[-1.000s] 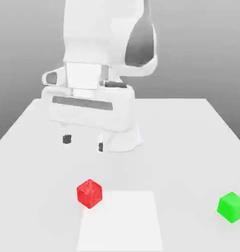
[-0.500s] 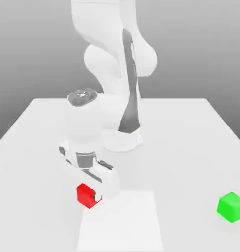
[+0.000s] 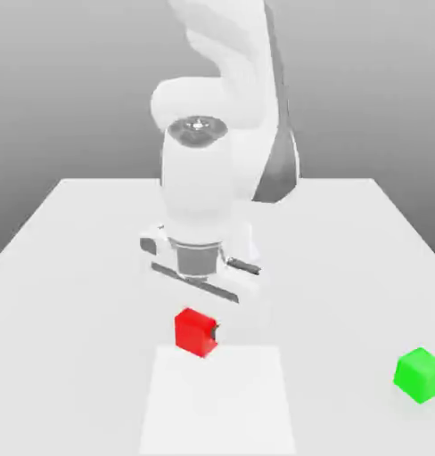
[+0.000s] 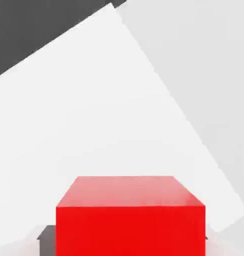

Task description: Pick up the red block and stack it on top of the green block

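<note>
The red block (image 3: 191, 329) sits between the fingers of my gripper (image 3: 200, 335), which is shut on it. The block hangs just above the table (image 3: 69, 267), near the far edge of a paler square patch. In the hand view the red block (image 4: 129, 217) is close up, with a dark finger pad (image 4: 46, 233) at its side. The green block (image 3: 420, 375) rests on the table far off at the exterior view's right, near the front edge and well apart from the gripper.
A paler white square patch (image 3: 219, 405) lies on the table in front of the held block. The arm's white body (image 3: 223, 125) rises behind the hand. Open table stretches between the gripper and the green block.
The hand came down from high over the table and shut on the red block. It has since carried the block toward the exterior view's right and slightly up.
</note>
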Motion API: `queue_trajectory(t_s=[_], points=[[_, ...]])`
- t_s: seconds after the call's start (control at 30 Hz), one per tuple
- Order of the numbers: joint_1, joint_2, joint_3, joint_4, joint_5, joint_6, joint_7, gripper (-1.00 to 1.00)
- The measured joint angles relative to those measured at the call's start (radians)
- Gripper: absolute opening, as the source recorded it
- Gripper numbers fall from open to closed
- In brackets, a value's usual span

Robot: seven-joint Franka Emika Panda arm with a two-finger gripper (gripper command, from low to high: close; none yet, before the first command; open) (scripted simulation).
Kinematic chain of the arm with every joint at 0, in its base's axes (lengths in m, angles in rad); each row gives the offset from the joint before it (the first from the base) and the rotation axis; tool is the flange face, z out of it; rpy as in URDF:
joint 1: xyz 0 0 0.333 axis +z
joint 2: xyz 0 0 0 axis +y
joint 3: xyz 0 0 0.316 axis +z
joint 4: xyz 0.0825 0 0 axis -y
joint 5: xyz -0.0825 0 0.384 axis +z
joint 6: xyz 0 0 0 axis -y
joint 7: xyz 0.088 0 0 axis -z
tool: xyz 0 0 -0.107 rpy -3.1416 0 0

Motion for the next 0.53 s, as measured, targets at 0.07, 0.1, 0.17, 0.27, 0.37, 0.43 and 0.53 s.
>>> queue_trajectory(t_s=[0.07,0.1,0.17,0.27,0.37,0.43,0.53], points=[[0.099,0.031,0.042,0.064,-0.012,-0.035,0.062,-1.00],[0.145,0.046,0.064,0.096,-0.018,-0.052,0.093,-1.00],[0.231,0.075,0.108,0.160,-0.028,-0.087,0.154,-1.00],[0.331,0.123,0.164,0.245,-0.046,-0.122,0.238,-1.00],[0.370,0.218,0.148,0.271,-0.107,-0.057,0.299,-1.00],[0.394,0.281,0.120,0.277,-0.147,-0.002,0.330,1.00],[0.394,0.281,0.120,0.277,-0.147,-0.002,0.330,1.00]])
